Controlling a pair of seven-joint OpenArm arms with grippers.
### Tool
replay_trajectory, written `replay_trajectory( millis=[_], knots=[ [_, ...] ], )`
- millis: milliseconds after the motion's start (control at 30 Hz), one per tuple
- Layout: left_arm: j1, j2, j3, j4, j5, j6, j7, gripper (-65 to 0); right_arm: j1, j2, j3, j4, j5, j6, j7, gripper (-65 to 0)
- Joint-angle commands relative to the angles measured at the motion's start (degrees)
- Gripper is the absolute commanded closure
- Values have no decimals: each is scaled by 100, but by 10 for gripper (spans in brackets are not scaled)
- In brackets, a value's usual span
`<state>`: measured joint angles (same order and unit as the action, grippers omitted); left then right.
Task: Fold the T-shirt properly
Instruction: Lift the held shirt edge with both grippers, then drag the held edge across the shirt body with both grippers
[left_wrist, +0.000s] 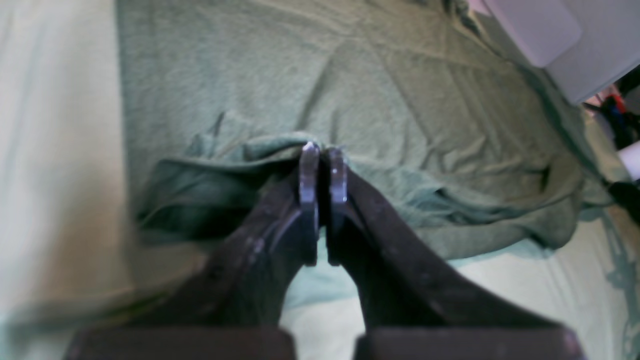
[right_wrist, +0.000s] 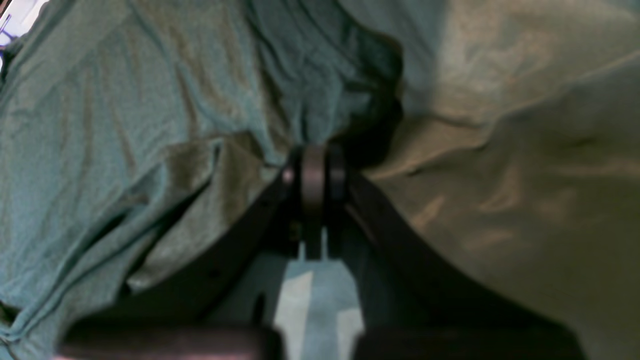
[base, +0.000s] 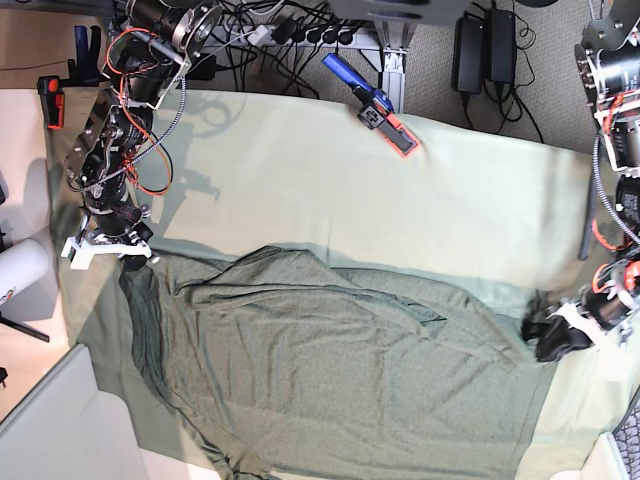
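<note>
The dark heathered olive-green knit T-shirt (base: 330, 370) is lying spread across the lower half of the bench (base: 300, 170), which is draped in a paler mint-green table cloth (base: 430, 200). Its wrinkled body is reaching from about nine o'clock to three o'clock in the base view, with one loose fold running diagonally through the middle.

The right pincer (right_wrist: 315, 150) is sitting at the shirt's ten o'clock corner, its jaws pressed together with a gathered ridge of fabric bunching at the tips. The left pincer (left_wrist: 323, 149) is at the three o'clock edge, jaws nearly touching and pinching a raised lip of the hem.

The knit looks light, limp and stretchy, so it is likely to sag, drape and drag along the cloth rather than hold any shape. Taking hold at edges and corners, as both arms are doing, seems the sound choice; lifting evenly on both sides should be keeping the layers from twisting. A thin pinch may slip, and the table cloth beneath could be caught along with it.
</note>
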<state>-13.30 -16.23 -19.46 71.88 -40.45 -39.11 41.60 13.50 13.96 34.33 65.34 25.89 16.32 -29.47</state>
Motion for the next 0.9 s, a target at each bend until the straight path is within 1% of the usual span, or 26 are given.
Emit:
replay_trajectory(
  millis=[0,100,167,233,433,500,667,867],
  knots=[
    [-72,-188,-140,92,-203,-89,-105,0,122,177,7,105,111,181,138,0],
    [120,-420,-439,92,-560,-89,-103,0,129,391,15,109,304,184,142,0],
    [192,-533,-472,92,-599,-89,-4,0,195,531,15,109,398,184,140,0],
    [190,-566,-459,92,-595,-89,103,0,330,603,15,107,380,184,122,0],
    [184,-570,-450,92,-566,-89,13,0,684,636,-92,94,142,192,55,0],
    [170,-570,-450,90,-396,-89,-76,0,778,634,-247,70,59,192,61,0],
    [168,-590,-308,90,63,-89,-551,0,1071,636,-693,-179,-551,186,365,0],
    [-20,-667,278,-79,566,-89,-944,0,1379,636,-811,-647,-675,188,481,0]
  ],
)
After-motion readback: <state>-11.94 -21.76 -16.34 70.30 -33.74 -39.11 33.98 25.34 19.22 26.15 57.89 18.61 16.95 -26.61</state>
